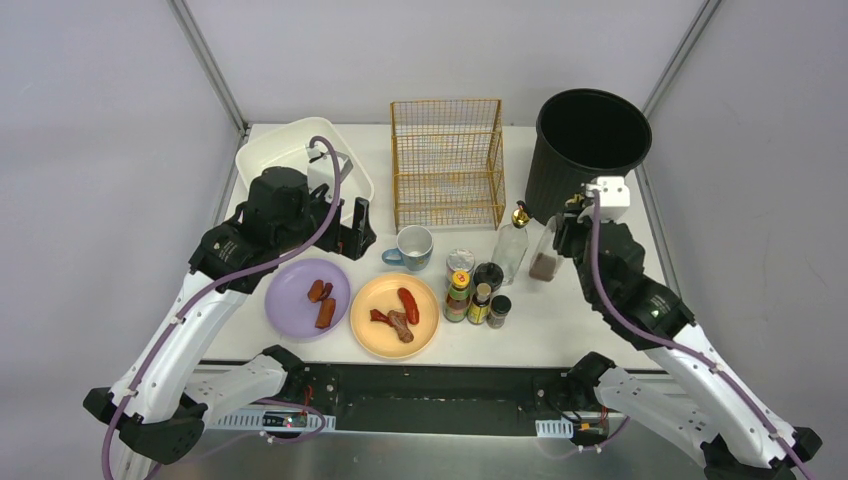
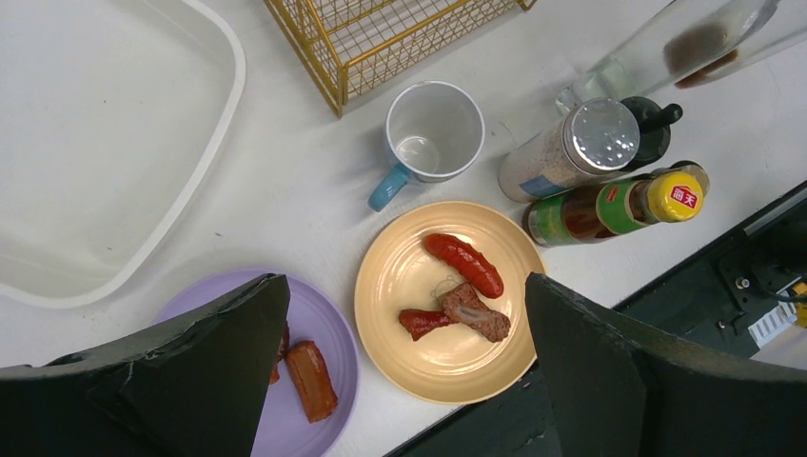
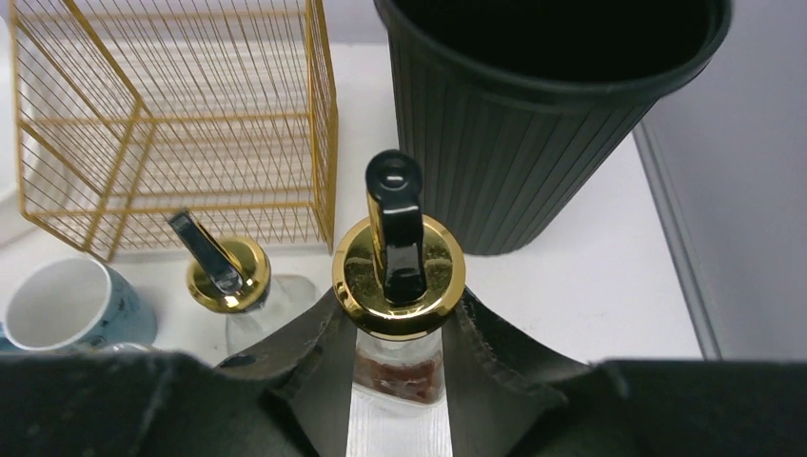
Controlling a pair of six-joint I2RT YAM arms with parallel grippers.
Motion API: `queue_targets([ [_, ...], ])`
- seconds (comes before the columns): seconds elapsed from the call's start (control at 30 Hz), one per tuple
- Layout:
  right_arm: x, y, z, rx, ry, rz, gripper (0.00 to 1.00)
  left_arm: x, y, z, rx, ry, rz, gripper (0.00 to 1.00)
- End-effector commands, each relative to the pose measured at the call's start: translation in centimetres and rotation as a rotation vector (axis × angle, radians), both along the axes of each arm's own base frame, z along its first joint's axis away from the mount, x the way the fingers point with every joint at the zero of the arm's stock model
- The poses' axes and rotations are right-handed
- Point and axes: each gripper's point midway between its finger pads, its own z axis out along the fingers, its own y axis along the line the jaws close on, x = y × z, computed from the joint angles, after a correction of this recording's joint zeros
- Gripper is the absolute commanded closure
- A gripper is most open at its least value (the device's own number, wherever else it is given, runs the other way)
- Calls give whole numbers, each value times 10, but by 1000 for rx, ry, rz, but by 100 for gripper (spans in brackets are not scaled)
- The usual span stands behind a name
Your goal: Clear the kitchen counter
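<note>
The white kitchen counter [image 1: 600, 320] holds plates, a cup and bottles. My right gripper [image 3: 400, 354] is shut on the neck of a glass bottle [image 3: 400, 381] with a gold cap, a black spout and dark sauce inside; from above this bottle [image 1: 545, 258] is in the fingers of the right gripper [image 1: 562, 240]. My left gripper [image 2: 404, 286] hangs open and empty above the purple plate [image 2: 328, 328] and yellow plate [image 2: 400, 276]. In the top view the left gripper [image 1: 355, 232] is above the purple plate [image 1: 295, 275], near the blue cup [image 1: 413, 245].
A black bin [image 1: 590, 150] stands at the back right, a gold wire rack [image 1: 447, 165] at the back middle, a white basin [image 1: 290, 160] at the back left. A second gold-capped bottle [image 1: 510, 245] and several small bottles [image 1: 475, 290] cluster mid-counter. Sausage pieces lie on the yellow plate [image 1: 420, 335].
</note>
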Motion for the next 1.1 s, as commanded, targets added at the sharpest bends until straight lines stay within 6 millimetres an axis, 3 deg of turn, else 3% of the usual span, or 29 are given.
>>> queue_targets([
  [0.0,-5,-17,80,54,-167,-40,100,0,-3,6,-11,-33,-22,0],
  [0.23,0,-19,140,-32,-260,-22,100,-2,-6,6,-22,-23,-38,0],
  [0.53,22,5,203,-67,-374,43,100,-4,-6,6,-30,-23,-43,0],
  [0.77,53,28,245,-43,-461,85,100,-6,-5,-7,-16,3,-37,0],
  [1.07,104,77,281,21,-547,214,100,-8,-6,-10,-18,5,-50,1],
])
